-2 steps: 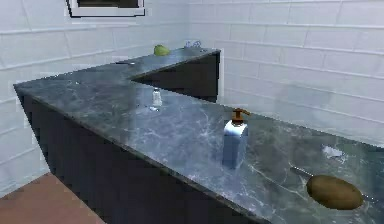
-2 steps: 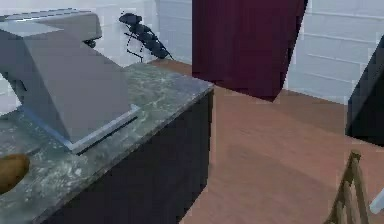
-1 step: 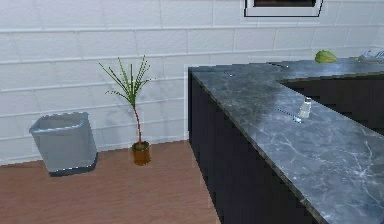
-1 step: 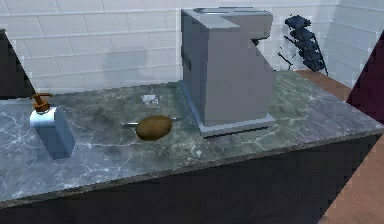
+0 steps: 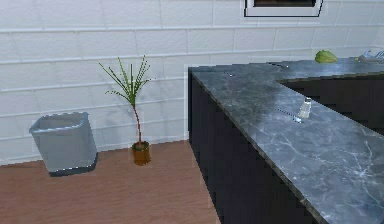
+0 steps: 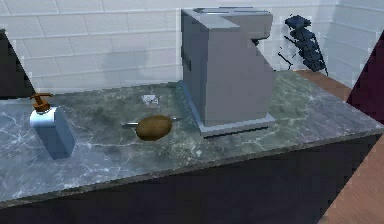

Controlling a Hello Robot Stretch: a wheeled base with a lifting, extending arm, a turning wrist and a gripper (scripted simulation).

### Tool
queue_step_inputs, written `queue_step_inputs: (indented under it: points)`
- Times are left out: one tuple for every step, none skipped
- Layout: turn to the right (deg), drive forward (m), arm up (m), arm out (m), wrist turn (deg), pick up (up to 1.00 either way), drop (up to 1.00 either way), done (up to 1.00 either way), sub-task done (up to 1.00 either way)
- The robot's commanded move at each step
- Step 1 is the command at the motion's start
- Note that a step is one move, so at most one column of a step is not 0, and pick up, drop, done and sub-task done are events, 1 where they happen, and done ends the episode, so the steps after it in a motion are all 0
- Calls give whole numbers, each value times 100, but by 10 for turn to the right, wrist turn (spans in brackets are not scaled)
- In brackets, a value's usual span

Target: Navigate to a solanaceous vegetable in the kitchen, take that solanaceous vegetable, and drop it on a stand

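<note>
Potato (image 6: pixel 153 128), a brown oval, lies on the dark marbled tabletop (image 6: pixel 100 155) in the arm side view, about midway between the front edge and the wall. A thin dark line sticks out to either side of it; what that is cannot be told. The state of the pincer cannot be told.

Toward the arm side view's left, a pale blue soap dispenser (image 6: pixel 50 126) with a brown pump stands nearer the front edge, well apart from the potato. Just behind the potato sits a small white thing (image 6: pixel 150 100), too small to name. To the right of the potato stands a large grey machine (image 6: pixel 228 65), its base close beside it. Farther back at the right is a dark rack (image 6: pixel 305 40), with a white brick wall (image 6: pixel 100 40) behind.

In the forward view, the same marbled tabletop (image 5: pixel 320 160) fills the right, with a small clear object (image 5: pixel 303 110) on it and a green rounded thing (image 5: pixel 326 57) at the far end. On the wooden floor (image 5: pixel 120 195) stand a grey bin (image 5: pixel 65 142) and a potted plant (image 5: pixel 132 100) against the wall.
</note>
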Motion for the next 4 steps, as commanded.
queue_step_inputs:
  points:
    - [0, 0, 38, 0, 0, 0, 0, 0, 0]
    - [0, 0, 0, 26, 0, 0, 0, 0, 0]
    - [0, 0, 0, 0, 450, 0, 0, 0, 0]
    - [0, 0, 0, 0, 450, 0, 0, 0, 0]
